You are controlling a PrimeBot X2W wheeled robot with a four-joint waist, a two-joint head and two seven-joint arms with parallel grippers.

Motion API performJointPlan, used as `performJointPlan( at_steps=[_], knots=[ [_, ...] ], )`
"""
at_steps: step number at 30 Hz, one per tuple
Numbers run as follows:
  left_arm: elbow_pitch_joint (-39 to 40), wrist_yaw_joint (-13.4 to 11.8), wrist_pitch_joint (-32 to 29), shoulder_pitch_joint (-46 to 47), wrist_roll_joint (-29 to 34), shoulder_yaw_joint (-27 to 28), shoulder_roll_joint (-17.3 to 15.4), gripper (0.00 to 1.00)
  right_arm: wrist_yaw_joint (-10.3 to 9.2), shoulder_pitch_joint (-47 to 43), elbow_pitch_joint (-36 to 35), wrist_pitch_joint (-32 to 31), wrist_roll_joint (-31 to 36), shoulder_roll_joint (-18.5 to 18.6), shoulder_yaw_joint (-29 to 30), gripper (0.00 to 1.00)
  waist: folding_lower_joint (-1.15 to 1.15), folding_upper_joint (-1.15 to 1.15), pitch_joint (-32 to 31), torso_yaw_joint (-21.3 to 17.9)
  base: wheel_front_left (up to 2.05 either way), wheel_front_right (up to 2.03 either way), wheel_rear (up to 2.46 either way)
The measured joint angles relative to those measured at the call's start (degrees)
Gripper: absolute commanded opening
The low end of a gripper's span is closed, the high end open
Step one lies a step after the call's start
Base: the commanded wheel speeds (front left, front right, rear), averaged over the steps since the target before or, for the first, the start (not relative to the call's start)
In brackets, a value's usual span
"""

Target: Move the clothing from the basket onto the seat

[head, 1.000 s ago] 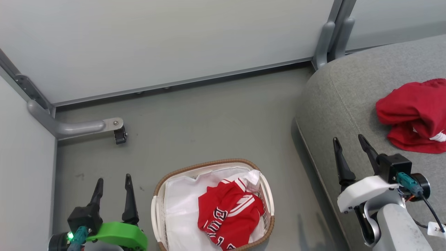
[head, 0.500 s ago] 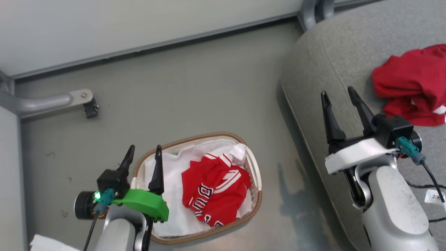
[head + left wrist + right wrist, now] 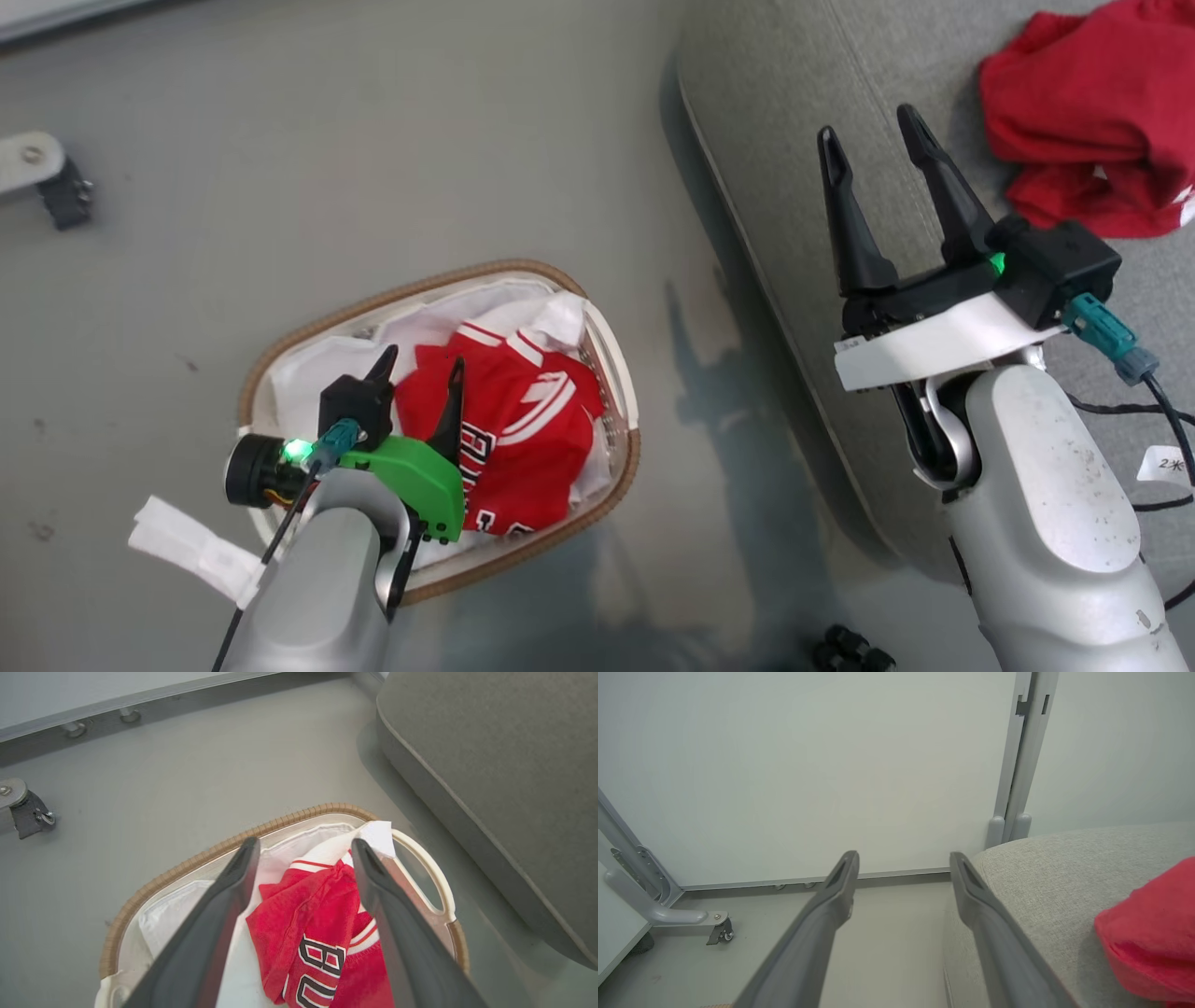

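Red clothing bunched in the basket, on the floor, left of the seat.
Left gripper over it, jaws wide, empty; right gripper likewise, over the seat. Risk: a deep bite catches the white liner too and drags the basket.

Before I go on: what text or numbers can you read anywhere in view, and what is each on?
"BU": dark, white-edged letters on the red jersey in the basket; the rest of the word is lost in folds.
"2" and more: white tag at the head view's right edge; too small to read past the first character.
Red garment on the seat: no lettering showing.
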State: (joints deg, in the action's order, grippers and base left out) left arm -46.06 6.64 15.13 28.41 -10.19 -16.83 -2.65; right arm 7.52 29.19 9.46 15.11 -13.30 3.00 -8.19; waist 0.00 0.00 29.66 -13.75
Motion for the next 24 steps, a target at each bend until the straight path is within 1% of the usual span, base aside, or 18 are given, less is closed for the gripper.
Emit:
performJointPlan(
  at_steps=[5, 13, 20, 24],
  knots=[
    [-6.5, 0.4, 0.0, 4.4, 0.8, -1.5, 0.0, 1.0, 0.0, 1.4, -2.7, 0.0, -2.4, 0.0, -2.2, 1.0, 0.0, 0.0, 4.6, -2.4, 0.0, 0.0, 0.0],
    [-14.4, 0.7, 0.0, 8.3, 0.9, -3.9, 0.0, 1.0, 0.0, 2.6, -4.8, 0.0, -3.2, 0.0, -3.2, 1.0, 0.0, 0.0, 10.8, -5.2, 0.0, 0.0, 0.0],
    [-21.3, 0.7, 0.0, 10.5, 0.9, -5.4, -0.1, 1.0, 0.0, 3.0, -5.2, 0.0, -2.7, -0.1, -3.5, 1.0, 0.0, 0.0, 14.8, -6.6, 0.0, 0.0, 0.0],
    [-23.4, 0.3, 0.0, 11.6, 0.8, -5.4, -0.1, 1.0, 0.0, 3.0, -5.4, 0.0, -2.2, -0.1, -3.1, 1.0, 0.0, 0.0, 16.3, -6.7, 0.0, 0.0, 0.0]
  ],
)
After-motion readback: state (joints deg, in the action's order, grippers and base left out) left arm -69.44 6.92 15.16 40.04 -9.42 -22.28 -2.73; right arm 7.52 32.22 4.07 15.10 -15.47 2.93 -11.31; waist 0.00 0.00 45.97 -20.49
